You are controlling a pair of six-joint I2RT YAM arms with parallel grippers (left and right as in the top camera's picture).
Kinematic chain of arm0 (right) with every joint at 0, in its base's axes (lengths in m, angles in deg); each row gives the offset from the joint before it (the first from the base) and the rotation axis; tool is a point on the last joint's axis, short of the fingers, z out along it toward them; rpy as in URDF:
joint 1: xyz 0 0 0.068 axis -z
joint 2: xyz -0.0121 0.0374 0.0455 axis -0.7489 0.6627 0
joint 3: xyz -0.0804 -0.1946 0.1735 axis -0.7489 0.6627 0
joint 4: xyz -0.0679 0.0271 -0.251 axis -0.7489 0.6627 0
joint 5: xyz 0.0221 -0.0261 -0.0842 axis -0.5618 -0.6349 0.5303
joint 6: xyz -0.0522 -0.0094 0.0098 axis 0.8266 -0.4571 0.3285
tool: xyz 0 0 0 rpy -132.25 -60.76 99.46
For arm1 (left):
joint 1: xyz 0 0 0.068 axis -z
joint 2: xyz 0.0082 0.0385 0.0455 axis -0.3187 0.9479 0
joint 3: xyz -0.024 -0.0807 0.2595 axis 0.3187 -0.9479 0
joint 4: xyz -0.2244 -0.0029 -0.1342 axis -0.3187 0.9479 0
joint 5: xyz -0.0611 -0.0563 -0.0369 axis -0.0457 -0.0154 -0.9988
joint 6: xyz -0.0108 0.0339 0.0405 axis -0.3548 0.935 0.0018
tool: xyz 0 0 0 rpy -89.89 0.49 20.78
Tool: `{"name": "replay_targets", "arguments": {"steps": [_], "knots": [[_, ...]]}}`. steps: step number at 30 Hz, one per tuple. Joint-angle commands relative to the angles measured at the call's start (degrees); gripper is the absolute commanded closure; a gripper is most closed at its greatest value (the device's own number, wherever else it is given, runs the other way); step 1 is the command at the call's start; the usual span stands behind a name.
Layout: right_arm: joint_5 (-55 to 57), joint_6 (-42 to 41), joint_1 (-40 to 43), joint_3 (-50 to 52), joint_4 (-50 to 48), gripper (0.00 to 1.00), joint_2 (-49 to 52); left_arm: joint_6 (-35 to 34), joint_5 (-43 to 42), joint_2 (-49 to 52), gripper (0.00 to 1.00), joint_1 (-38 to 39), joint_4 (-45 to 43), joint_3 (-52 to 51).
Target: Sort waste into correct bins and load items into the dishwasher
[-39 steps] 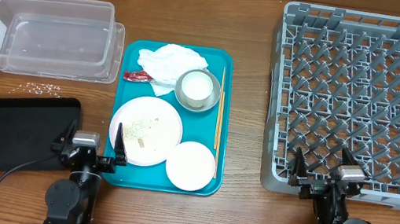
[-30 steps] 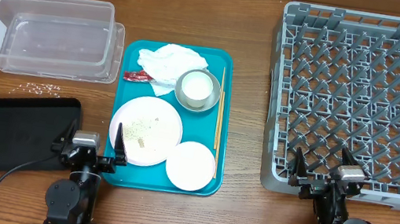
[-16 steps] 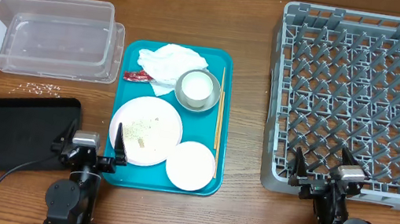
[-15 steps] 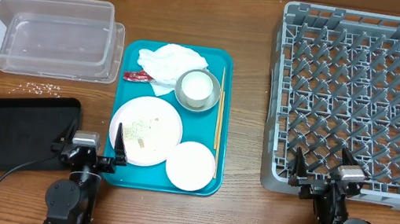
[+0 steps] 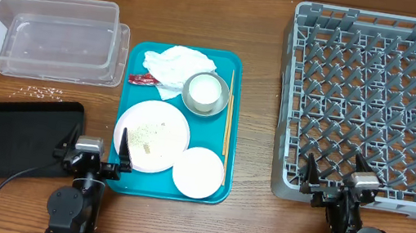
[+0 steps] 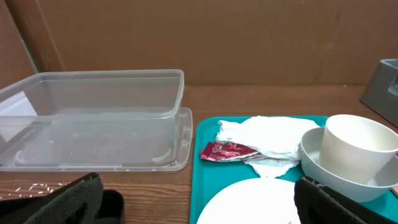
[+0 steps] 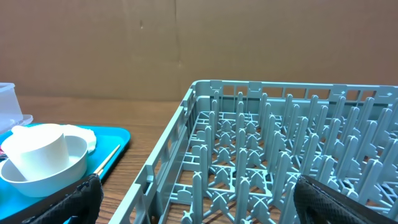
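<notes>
Brown wooden tabletop runs under everything, with plain brown board behind. Nothing is lifted yet, so the waste looks like the first job, and the small red packet wrapper is a likely start. It lies on the teal serving tray, ahead of the left gripper and slightly to its right, well apart from it.

A good pick would probably come from above, fingers straddling the wrapper's short width near its free end, so the crumpled white paper napkin covering the other end stays behind. The wrapper's long axis runs side to side across the claw's line of approach, free end pointing left toward the tray rim.

Right of the napkin a round grey bowl holds a white cup. Nearer the claw lie the large pale plate and the small pale plate. Thin wooden chopsticks point straight away along the tray's right side. The clear rectangular plastic tub sits ahead-left of the claw, the flat black tray just to its left.

Left fingers stand wide apart, empty. The right gripper is likewise spread and empty, at the near edge of the large grey plastic dish rack.
</notes>
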Motion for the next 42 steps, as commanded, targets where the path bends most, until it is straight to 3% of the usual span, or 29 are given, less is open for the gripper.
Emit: {"name": "replay_targets", "arguments": {"steps": [1,38,40,42], "knots": [[0.5,0.1,0.2,0.6,-0.3,0.00,-0.6,-0.8,0.1,-0.6,0.00,-0.5,-0.1,-0.2],[0.5,0.1,0.2,0.6,-0.3,0.00,-0.6,-0.8,0.1,-0.6,0.00,-0.5,-0.2,-0.2],[0.5,0.1,0.2,0.6,-0.3,0.00,-0.6,-2.3,-1.2,-0.6,0.00,-0.5,-1.5,-0.2],[0.5,0.1,0.2,0.6,-0.3,0.00,-0.6,-10.4,-10.0,-0.6,0.00,-0.5,-4.3,-0.2]]}}
